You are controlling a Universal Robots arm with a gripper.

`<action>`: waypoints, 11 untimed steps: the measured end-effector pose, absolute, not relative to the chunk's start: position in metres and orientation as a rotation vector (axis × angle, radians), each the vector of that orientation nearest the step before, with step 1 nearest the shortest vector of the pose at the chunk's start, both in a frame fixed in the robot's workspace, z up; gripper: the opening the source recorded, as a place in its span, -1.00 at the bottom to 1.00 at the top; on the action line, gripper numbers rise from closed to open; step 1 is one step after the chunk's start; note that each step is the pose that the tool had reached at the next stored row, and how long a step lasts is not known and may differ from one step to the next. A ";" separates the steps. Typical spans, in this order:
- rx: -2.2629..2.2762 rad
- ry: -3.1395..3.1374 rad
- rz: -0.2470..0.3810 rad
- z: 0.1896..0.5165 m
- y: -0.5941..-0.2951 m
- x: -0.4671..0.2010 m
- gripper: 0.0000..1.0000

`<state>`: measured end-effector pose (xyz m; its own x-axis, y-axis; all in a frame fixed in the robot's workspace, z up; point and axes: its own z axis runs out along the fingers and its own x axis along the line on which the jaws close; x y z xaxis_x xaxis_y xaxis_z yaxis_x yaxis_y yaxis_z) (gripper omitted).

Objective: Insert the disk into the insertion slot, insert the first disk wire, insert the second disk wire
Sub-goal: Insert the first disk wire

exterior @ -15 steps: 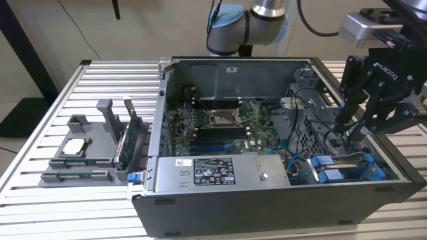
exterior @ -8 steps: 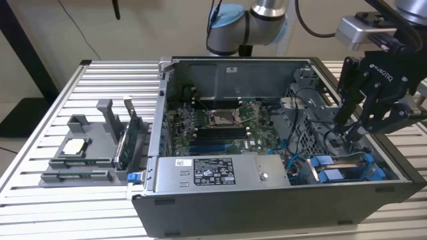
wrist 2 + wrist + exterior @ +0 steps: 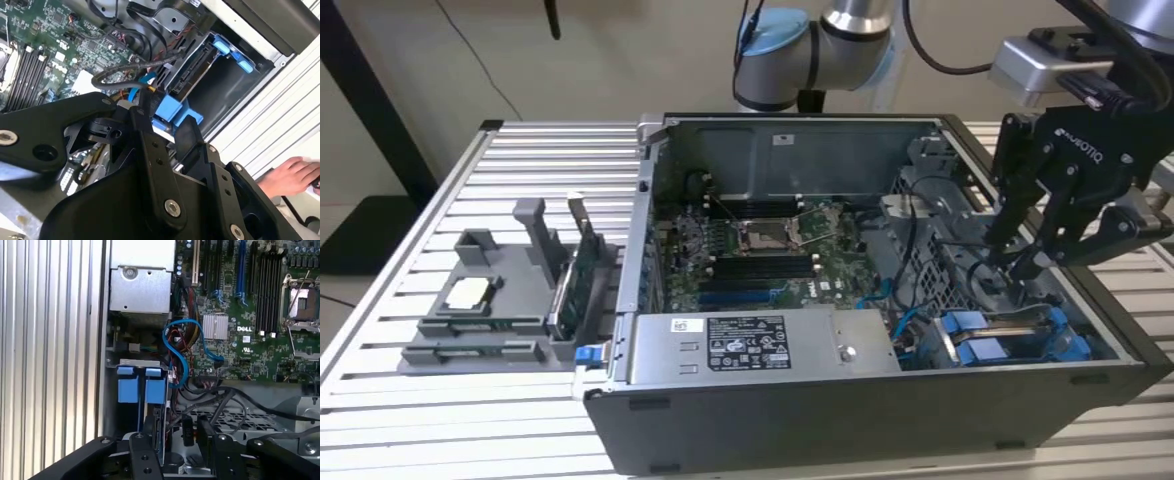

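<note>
Shows an open computer case [image 3: 881,400] lying on a slatted metal worktop [image 3: 520,170], with the motherboard [image 3: 761,250] facing up and a grey power-supply box [image 3: 761,340] along the near wall.

Finds the gripper [image 3: 1041,268] at the exterior view's right, hanging over the corner of the case with the insertion slot [image 3: 1027,335] just beneath. Shows the jaws apart in both wrist views, with no sign of anything clamped between them.

Locates the disk [image 3: 192,75] already down in the slot, standing on edge in its blue carrier, with blue tabs [image 3: 156,385] at the open end. Puts the disk straight ahead of the jaws, near but apart from them, its thin edge turned towards the gripper. Leaves the long axis hard to tell; seemingly runs along the bay wall.

Reveals a black wire [image 3: 115,75] looping loose just beside the jaws in the second wrist view. Reveals a blue cable [image 3: 182,340] curling over the board in the first wrist view. Cannot tell whether either reaches the disk.

Judges the seating of the disk done or nearly so, and the work standing at the wires.

Catches a person's hand [image 3: 287,177] outside the case. Includes a grey holder [image 3: 494,300] with spare parts at the exterior view's left, well apart from the gripper.
</note>
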<state>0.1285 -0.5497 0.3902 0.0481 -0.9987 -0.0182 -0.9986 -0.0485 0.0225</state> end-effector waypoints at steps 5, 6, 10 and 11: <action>2.303 -2.165 -0.048 0.387 -0.549 0.127 -0.07; 2.307 -2.168 -0.049 0.386 -0.548 0.127 -0.07; 2.320 -2.179 -0.044 0.384 -0.548 0.124 -0.07; 2.323 -2.182 -0.044 0.384 -0.548 0.124 -0.07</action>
